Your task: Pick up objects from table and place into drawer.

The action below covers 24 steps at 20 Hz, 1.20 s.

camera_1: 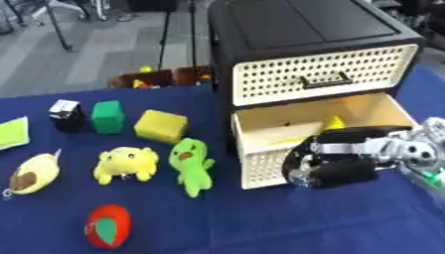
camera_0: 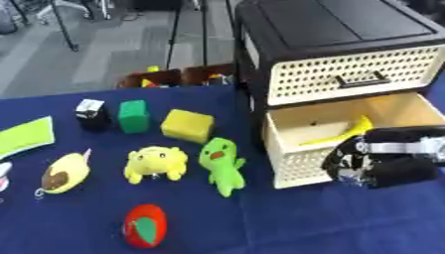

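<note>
Nearest in the left eye view lies a red plush (camera_0: 145,225), behind it a yellow plush (camera_0: 156,163) and green plush (camera_0: 222,164) on the blue table (camera_0: 287,223). Right eye view: the right hand (camera_1: 334,161), fingers curled and holding nothing visible, hangs at the open drawer (camera_1: 260,166), where a yellow object (camera_1: 333,122) lies.

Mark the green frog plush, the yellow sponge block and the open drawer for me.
green frog plush (camera_0: 222,163), left eye view, on its belly.
yellow sponge block (camera_0: 187,125), left eye view, on its top face.
open drawer (camera_1: 269,163), right eye view, on its perforated front wall.
</note>
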Available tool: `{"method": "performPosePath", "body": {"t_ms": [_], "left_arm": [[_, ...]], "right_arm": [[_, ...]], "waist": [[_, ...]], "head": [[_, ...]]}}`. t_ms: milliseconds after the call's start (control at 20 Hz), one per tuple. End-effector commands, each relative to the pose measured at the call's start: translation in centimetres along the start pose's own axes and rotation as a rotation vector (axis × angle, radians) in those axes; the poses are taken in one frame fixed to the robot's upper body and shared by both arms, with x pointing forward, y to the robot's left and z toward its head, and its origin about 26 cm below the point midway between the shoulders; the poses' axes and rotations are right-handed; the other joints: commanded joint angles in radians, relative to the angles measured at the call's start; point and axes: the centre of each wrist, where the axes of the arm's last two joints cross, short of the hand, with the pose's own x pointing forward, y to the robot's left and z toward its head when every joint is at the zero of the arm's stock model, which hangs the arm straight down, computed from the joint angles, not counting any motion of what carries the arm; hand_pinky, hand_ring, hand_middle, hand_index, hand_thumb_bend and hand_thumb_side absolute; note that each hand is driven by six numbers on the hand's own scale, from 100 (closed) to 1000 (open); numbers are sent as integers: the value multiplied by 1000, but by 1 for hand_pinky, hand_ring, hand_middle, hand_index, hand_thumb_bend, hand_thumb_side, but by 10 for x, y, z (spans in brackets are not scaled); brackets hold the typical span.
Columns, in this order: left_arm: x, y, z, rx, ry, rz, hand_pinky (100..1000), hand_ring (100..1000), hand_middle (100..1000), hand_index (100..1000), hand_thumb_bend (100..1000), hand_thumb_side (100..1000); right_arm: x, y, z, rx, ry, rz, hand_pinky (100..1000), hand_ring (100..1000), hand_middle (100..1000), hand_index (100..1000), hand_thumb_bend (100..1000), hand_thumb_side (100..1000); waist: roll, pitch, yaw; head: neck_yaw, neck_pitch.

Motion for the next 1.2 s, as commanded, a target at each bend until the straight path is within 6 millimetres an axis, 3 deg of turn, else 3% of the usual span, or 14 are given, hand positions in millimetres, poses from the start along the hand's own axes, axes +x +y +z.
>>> {"method": "performPosePath", "body": {"t_ms": [50,700,1200], "left_arm": [[4,3,-4,2,-21,5,465,636,628,807,184,903],[3,3,-2,6,-15,18,463,630,619,806,166,894],[3,1,1,-6,-2,30,455,628,617,805,150,891]], "right_arm": [[-7,-8,0,-13,57,10,414,692,826,905,100,1000],[-26,-12,-19,-3,75,38,536,798,897,913,100,1000],[-28,-23,-30,-98,44,82,501,819,920,918,100,1000]], "waist": [[-2,-15,2],[6,-8,3],[9,-6,4]], "head": [[-4,-17],[-15,-23],[-17,-37]]}}
